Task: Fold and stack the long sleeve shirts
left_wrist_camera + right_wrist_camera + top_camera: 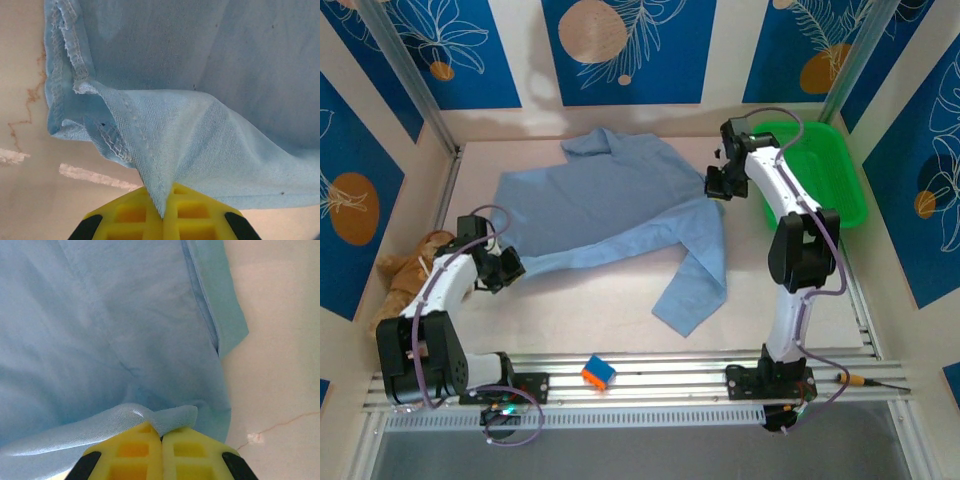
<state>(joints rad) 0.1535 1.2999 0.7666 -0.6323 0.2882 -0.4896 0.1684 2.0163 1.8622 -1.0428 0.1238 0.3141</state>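
**Top external view.** The long sleeve shirt [610,205] lies spread on the counter [570,325] between the two arms. The left gripper [510,266] is clenched on one edge of the shirt and the right gripper [718,186] on the opposite edge. The green basket [840,175] sits just beyond the right gripper's outer side. Grasping two opposite points probably lets the cloth be drawn taut for a fold. One sleeve [692,285] trails away from both grippers.

**Left wrist view.** The left gripper [164,210] pinches a peak of hem fabric, so the cloth tents up from the counter [25,190] to the pinch. The rest of the shirt [210,65] spreads ahead of it.

**Right wrist view.** The right gripper [161,437] is closed on a small fold. The shirt [100,330] lies ahead and to its left, with bare counter [280,365] to its right.
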